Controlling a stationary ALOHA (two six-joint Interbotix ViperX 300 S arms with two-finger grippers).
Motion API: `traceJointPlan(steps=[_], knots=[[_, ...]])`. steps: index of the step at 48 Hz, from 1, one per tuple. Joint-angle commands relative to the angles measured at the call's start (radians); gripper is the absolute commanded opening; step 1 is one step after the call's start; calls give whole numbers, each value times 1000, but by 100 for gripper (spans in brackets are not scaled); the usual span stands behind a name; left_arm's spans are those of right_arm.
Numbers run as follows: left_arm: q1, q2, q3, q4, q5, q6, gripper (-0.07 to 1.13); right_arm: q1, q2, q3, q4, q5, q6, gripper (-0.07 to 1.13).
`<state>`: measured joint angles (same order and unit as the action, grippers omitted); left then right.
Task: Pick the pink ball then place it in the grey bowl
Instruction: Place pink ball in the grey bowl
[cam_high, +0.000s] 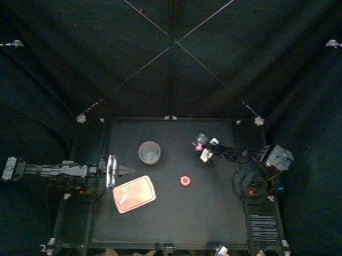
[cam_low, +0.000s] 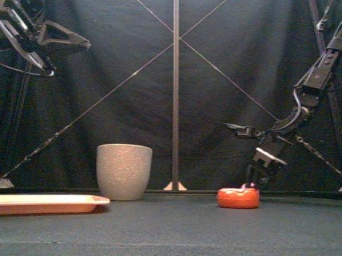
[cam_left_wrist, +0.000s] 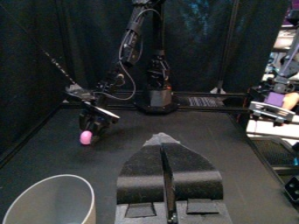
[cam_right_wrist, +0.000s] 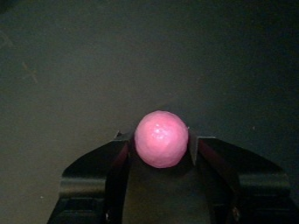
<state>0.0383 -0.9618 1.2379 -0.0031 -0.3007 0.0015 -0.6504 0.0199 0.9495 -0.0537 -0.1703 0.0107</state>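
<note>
The right tool (cam_right_wrist: 162, 144) pinches the ball (cam_right_wrist: 162, 138) well to the right of the cup (cam_high: 150, 152), gripping its middle seemingly so it cannot roll free on the carry, while the left tool (cam_left_wrist: 163, 140), pressed together, rests left of the cup, clear of that path.

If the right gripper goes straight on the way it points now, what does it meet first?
Probably bare table: beyond the right gripper and its pink ball, only tabletop shows. The red toy lies nearer the front, seen from above.
</note>
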Motion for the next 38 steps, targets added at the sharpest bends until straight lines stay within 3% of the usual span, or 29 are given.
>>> traceJointPlan(steps=[1,10,17,27,38], knots=[[3,5,-8,0,-9,0,7,63,-54,-41,5,-8,-2,78],[3,5,-2,0,-9,0,7,282,-100,-173,3,-9,-2,78],[8,5,-3,0,-8,2,7,410,-81,-330,-6,-48,-14,78],[17,5,-6,0,-8,2,7,425,75,-509,9,-143,2,78],[17,5,2,0,-8,-2,7,376,236,-664,100,-71,-3,78]])
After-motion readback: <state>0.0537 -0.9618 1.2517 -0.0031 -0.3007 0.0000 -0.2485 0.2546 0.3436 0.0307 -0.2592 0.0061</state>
